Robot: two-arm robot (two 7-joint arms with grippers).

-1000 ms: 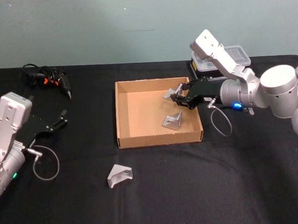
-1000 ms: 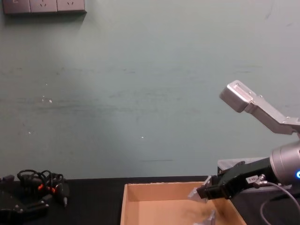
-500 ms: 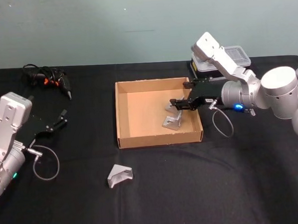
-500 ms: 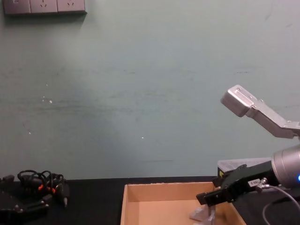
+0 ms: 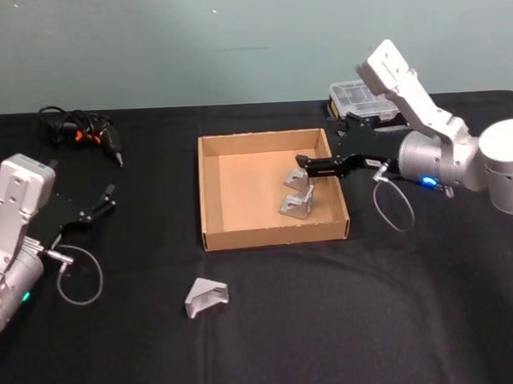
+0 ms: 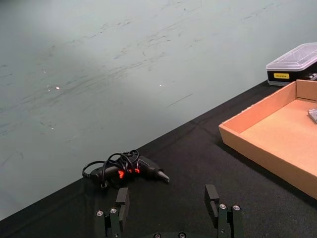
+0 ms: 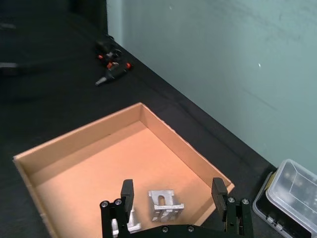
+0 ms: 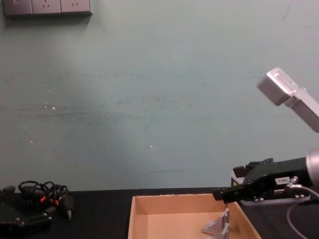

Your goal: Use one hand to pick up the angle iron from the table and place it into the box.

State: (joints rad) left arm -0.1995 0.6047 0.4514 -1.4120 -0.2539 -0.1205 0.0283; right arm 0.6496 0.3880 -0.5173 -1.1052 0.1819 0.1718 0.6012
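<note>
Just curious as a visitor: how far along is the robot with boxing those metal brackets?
Done: two angle irons lie in the box. In hand: nothing; the right gripper hangs open above them, the left gripper sits open and idle at the left. Left: one angle iron on the table in front of the box.

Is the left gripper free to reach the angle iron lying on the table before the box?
Probably yes: only black table lies between the left gripper, fingers open, and the angle iron.

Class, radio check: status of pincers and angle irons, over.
Right pincer open over box. Left pincer open, parked left. Two angle irons in box, third angle iron on table before it. Nothing blocking.
</note>
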